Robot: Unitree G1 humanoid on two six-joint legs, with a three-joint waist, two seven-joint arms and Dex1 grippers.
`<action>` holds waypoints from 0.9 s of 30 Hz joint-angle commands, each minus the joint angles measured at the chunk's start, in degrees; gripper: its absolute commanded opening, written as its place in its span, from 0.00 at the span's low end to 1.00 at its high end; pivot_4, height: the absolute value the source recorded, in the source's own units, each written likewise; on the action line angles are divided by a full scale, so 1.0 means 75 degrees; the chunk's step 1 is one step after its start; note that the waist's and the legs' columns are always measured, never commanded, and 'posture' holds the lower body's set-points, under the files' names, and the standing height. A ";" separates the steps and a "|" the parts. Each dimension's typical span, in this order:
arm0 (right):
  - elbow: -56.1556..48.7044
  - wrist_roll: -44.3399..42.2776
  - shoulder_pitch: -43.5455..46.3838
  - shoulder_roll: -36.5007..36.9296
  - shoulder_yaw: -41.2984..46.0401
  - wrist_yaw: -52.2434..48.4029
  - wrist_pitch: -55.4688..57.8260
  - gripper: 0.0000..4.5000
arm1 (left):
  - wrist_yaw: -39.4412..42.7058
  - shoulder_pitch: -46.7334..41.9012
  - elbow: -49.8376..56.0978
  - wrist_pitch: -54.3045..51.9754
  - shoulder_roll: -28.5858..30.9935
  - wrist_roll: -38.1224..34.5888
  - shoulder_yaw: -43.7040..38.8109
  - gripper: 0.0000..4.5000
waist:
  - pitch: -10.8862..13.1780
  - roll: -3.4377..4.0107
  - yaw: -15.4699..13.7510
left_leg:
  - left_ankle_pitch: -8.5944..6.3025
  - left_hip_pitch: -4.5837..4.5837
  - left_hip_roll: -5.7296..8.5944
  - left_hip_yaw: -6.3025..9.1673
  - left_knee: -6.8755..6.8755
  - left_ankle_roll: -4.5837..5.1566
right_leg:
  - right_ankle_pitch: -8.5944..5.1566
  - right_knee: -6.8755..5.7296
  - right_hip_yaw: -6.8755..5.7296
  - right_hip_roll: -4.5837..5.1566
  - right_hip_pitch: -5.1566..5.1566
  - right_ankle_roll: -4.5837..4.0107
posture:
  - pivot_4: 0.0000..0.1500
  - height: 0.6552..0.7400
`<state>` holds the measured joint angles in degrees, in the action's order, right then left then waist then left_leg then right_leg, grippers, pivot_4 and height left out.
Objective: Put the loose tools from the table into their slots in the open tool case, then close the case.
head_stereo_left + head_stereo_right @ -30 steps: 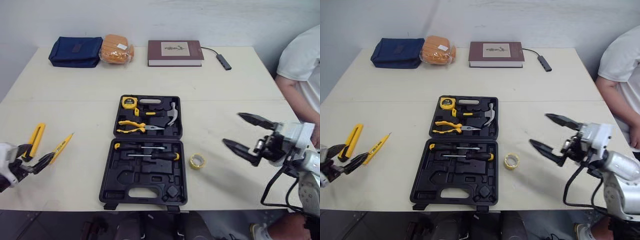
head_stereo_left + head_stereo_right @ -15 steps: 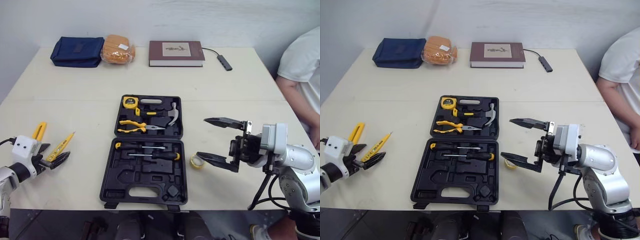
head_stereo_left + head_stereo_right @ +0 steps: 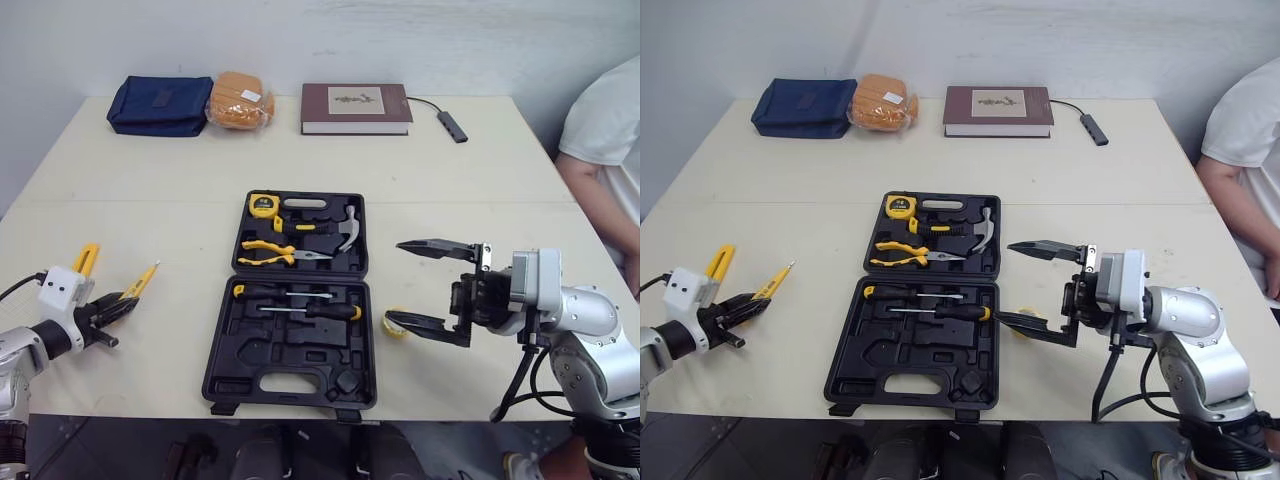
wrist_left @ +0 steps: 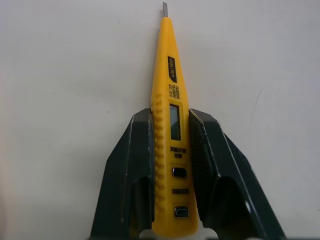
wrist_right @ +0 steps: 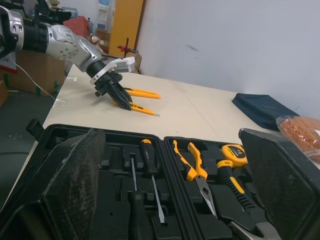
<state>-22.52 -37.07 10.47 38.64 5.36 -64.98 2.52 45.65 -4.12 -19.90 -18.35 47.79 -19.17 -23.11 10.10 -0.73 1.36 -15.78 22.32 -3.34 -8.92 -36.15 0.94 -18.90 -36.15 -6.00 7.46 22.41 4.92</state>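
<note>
We now have the left gripper [image 3: 118,308] clenched on the yellow tester pen [image 4: 167,100], after closing in over the last second; the pen looks ready to be carried to the tool case [image 3: 290,345]. The right gripper [image 3: 425,287], spread wide, has swung in beside the case. Its lower finger half-hides the tape roll [image 3: 393,328], but they do not touch.

Pouch [image 3: 160,104], orange packet [image 3: 240,100], book [image 3: 356,106], adapter [image 3: 451,126] form a row.

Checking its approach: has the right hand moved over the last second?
Yes. The right hand swung leftward, from well clear of the open tool case to beside its right edge.
</note>
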 commanded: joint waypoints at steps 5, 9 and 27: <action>0.0063 0.0140 -0.0351 0.0102 0.0440 -0.0229 -0.0349 1.00 | 0.0673 -0.0142 0.0565 0.0549 -0.0428 -0.0721 -0.0347 0.07 | 0.0005 -0.0009 -0.0045 | 0.0002 0.0004 0.0002 0.0000 -0.0002 0.0003 | 0.0000 0.0002 -0.0001 0.0002 -0.0001 0.0000 | 1.00 1.00; 0.0457 0.0428 -0.0398 0.0180 0.0609 -0.0493 -0.0772 1.00 | 0.1432 -0.0136 0.1718 0.0506 -0.0339 -0.1281 -0.0330 0.07 | 0.0020 -0.0060 -0.0042 | 0.0004 0.0011 0.0002 0.0000 -0.0006 0.0004 | 0.0001 0.0001 -0.0008 -0.0001 0.0003 0.0002 | 1.00 1.00; 0.0573 0.0607 -0.1238 0.0354 0.0938 -0.0614 -0.1138 1.00 | 0.3395 -0.1550 0.4558 0.0163 0.0529 -0.0737 0.2991 0.07 | 0.0032 -0.0054 0.0027 | 0.0031 0.0006 -0.0008 -0.0032 -0.0007 -0.0036 | 0.0006 0.0005 -0.0009 -0.0048 0.0009 0.0010 | 1.00 1.00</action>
<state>-15.82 -32.56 1.57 41.22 11.58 -69.94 -5.09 69.17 -15.54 13.14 -19.87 50.44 -27.84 -3.03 10.34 -1.13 1.56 -15.55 22.36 -3.40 -9.16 -36.21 0.67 -18.86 -36.11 -6.07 7.08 22.47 4.99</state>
